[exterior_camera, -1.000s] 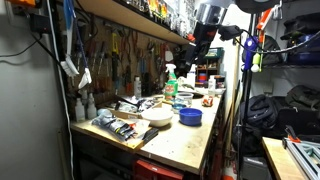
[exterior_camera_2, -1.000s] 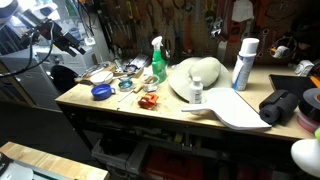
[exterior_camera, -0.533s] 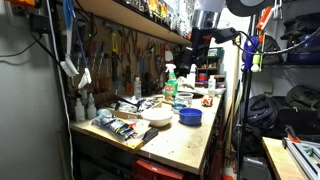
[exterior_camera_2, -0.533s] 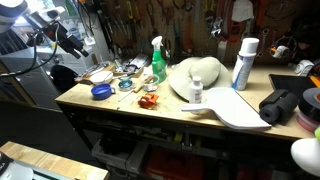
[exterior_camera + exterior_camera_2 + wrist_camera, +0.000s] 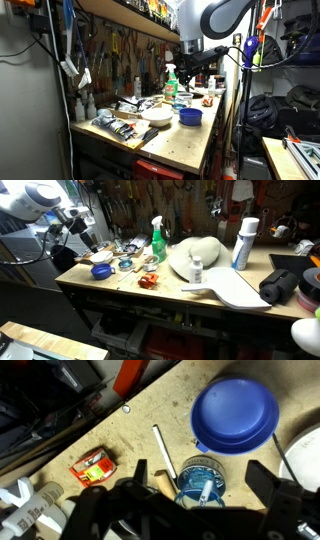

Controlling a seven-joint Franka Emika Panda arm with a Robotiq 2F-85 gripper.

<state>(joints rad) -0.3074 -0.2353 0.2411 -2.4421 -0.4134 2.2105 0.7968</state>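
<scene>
My gripper [image 5: 205, 480] is open and empty, hanging above the wooden workbench [image 5: 120, 430]. Between its two dark fingers, below it, stands a small clear blue cup [image 5: 200, 488] with a pen-like stick in it. A blue bowl [image 5: 235, 412] lies just beyond the cup. A white rod [image 5: 164, 452] and a small red packet [image 5: 92, 466] lie beside the cup. In both exterior views the gripper [image 5: 191, 63] [image 5: 82, 220] hovers well above the bench, over the blue bowl [image 5: 190, 116] [image 5: 100, 271].
A green spray bottle [image 5: 158, 242] [image 5: 171, 82], a white bowl [image 5: 156, 116], a red object [image 5: 148, 281], a white spray can [image 5: 243, 243], a small bottle [image 5: 196, 272] and a black roll [image 5: 282, 285] stand on the bench. Tools hang on the back wall.
The arm has swung out over the bench and lowered somewhat, bringing the gripper above the blue bowl and cup. The objects on the bench have not moved.
</scene>
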